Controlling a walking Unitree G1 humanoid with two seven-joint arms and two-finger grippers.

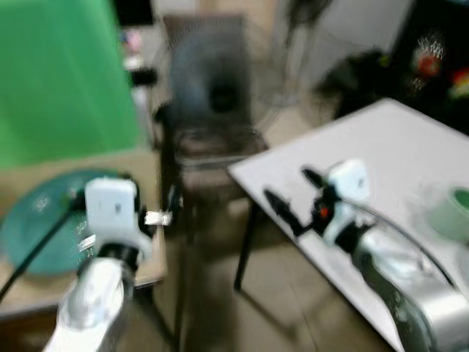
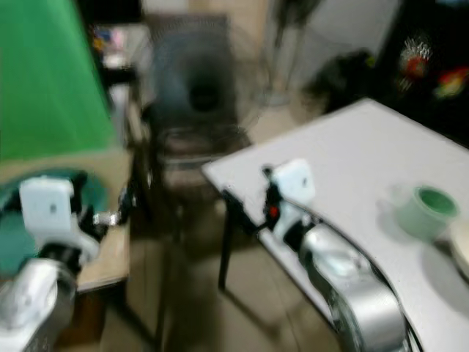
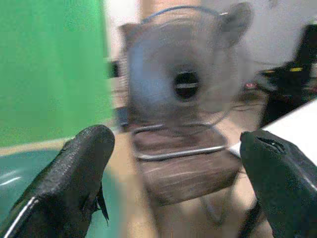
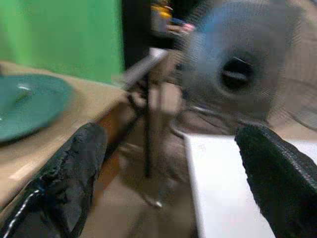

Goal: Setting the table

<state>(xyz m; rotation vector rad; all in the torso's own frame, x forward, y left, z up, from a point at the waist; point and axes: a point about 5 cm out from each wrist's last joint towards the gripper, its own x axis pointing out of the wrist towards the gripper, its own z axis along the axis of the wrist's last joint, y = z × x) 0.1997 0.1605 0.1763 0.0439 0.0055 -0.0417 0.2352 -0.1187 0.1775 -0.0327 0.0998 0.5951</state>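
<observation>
A teal plate (image 1: 37,220) lies on a low wooden table (image 1: 146,172) at my left; it also shows as a teal plate (image 4: 27,106) in the right wrist view. A green cup (image 2: 425,210) stands on the white table (image 1: 396,147) at my right. My left gripper (image 3: 181,183) is held over the wooden table's edge beside the plate, fingers wide apart and empty. My right gripper (image 1: 293,198) hovers over the white table's near corner, open with nothing between its fingers (image 4: 74,173). The picture is blurred.
A standing fan (image 1: 220,88) sits on a dark chair (image 1: 212,154) between the two tables. A green screen (image 1: 66,73) rises behind the wooden table. Dark clutter (image 1: 432,59) fills the back right. Tiled floor (image 1: 271,293) lies between the tables.
</observation>
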